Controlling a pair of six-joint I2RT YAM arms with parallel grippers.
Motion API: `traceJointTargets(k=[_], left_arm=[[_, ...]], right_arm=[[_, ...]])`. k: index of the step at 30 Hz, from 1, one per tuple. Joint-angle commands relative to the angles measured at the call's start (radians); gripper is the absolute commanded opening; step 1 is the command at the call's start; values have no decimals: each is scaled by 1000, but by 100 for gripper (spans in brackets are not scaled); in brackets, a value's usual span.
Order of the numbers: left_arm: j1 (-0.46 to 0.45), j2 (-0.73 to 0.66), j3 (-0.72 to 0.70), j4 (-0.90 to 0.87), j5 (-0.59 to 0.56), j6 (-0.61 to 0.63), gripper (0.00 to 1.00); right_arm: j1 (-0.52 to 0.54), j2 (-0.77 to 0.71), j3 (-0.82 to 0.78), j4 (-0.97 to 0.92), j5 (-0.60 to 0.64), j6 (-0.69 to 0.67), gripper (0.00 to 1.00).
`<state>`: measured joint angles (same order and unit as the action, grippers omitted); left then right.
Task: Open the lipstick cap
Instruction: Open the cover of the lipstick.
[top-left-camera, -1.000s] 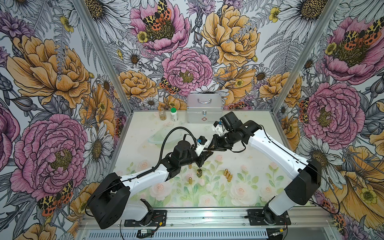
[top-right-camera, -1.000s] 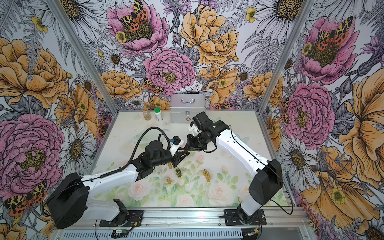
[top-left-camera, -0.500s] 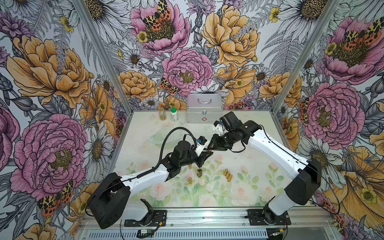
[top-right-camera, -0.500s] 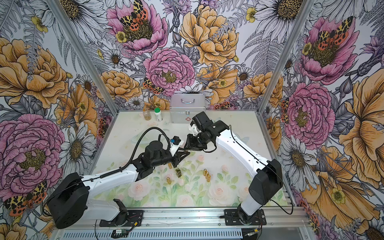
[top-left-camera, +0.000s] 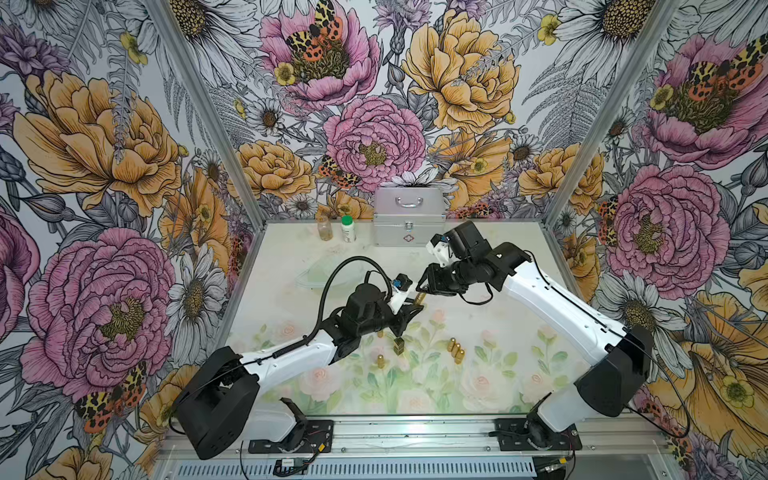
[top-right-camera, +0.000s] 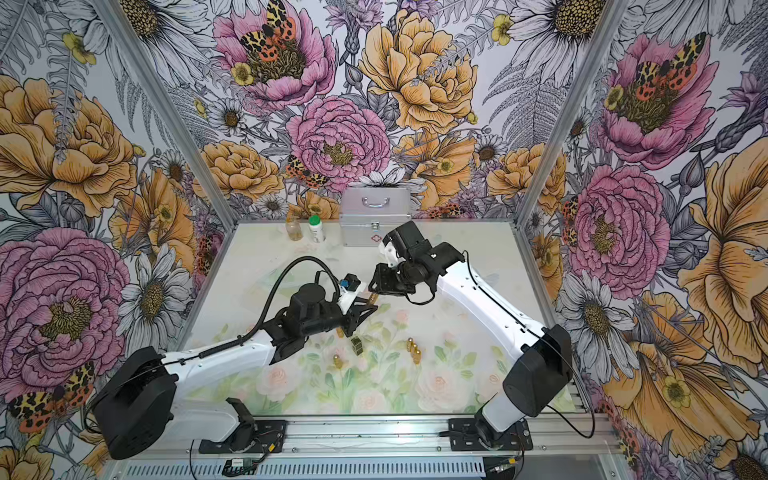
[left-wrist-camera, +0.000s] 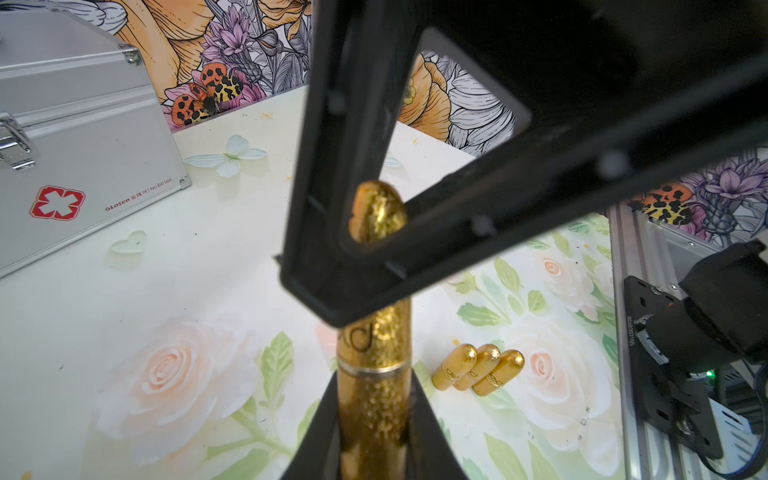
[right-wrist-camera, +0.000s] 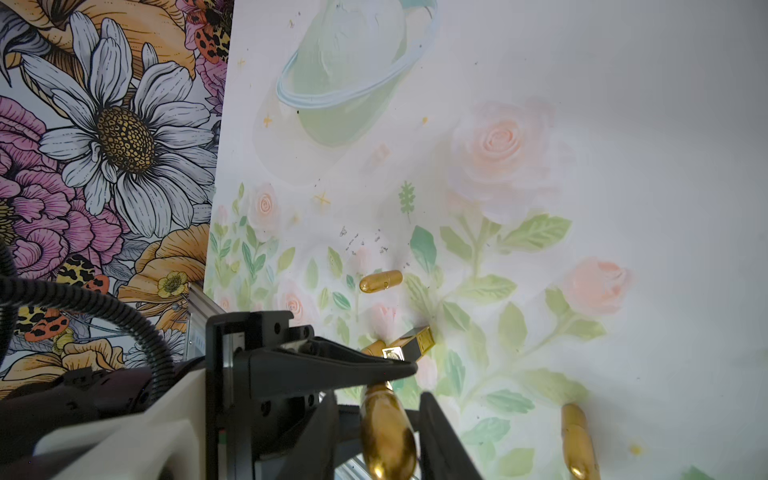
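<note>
Both top views: my left gripper (top-left-camera: 409, 311) and right gripper (top-left-camera: 423, 287) meet mid-table. The gold lipstick (top-left-camera: 419, 297) is tilted up between them, off the table (top-left-camera: 291, 249).

Left wrist cam: my left gripper's pinched tight on the lipstick's lower half. The cap (left-wrist-camera: 377, 212) pokes up among the right gripper's black fingers. Three more gold tubes (left-wrist-camera: 478, 370) lie side by side beyond, with the silver case (left-wrist-camera: 83, 166) further off.

Right wrist cam: the cap sits between my right fingers (right-wrist-camera: 440, 449), but honestly I can't tell if they're squeezing it.
</note>
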<state>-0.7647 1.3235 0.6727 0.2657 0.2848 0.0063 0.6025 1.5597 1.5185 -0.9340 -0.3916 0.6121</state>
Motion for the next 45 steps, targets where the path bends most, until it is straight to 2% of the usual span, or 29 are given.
traceJointTargets(k=[1, 13, 27, 35, 45], left_arm=[[-11, -27, -4, -7, -19, -2, 0], [-14, -26, 15, -22, -50, -2, 0], [-21, -39, -24, -51, -117, -25, 0], [-18, -71, -52, -84, -199, -42, 0], [3, -99, -52, -97, -169, -28, 0]], right_arm=[[4, 8, -13, 43, -22, -8, 29], [3, 8, -48, 46, -22, -9, 19], [-4, -5, 0, 41, 11, -15, 16], [-28, -23, 45, 41, 2, 1, 15], [-57, -32, 82, 41, -13, 20, 14]])
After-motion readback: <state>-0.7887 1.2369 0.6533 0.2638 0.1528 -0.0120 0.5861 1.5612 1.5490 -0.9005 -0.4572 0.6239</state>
